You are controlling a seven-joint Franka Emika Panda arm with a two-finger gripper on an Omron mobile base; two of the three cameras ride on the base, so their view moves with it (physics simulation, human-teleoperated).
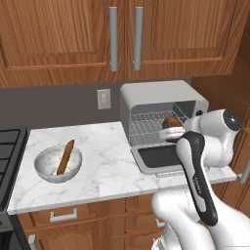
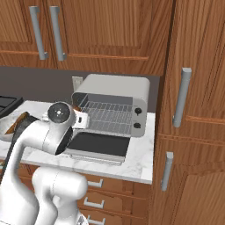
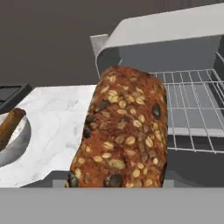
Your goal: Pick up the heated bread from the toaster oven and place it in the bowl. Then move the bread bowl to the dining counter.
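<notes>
Tool (image 1: 172, 131) sits at the mouth of the toaster oven (image 1: 161, 100), above its dropped door (image 1: 158, 156), with the heated bread (image 3: 122, 131) close against it, held in its jaws. From the hand view the seeded loaf stands with its long axis running away from the tool. Just behind the tool lies the wire rack (image 3: 192, 105). Well off to the tool's left on the marble counter (image 1: 105, 161) rests the bowl (image 1: 57, 164), a thin brown stick (image 1: 65, 157) leaning in it. A stovetop edge (image 1: 10, 146) lies beyond the bowl.
</notes>
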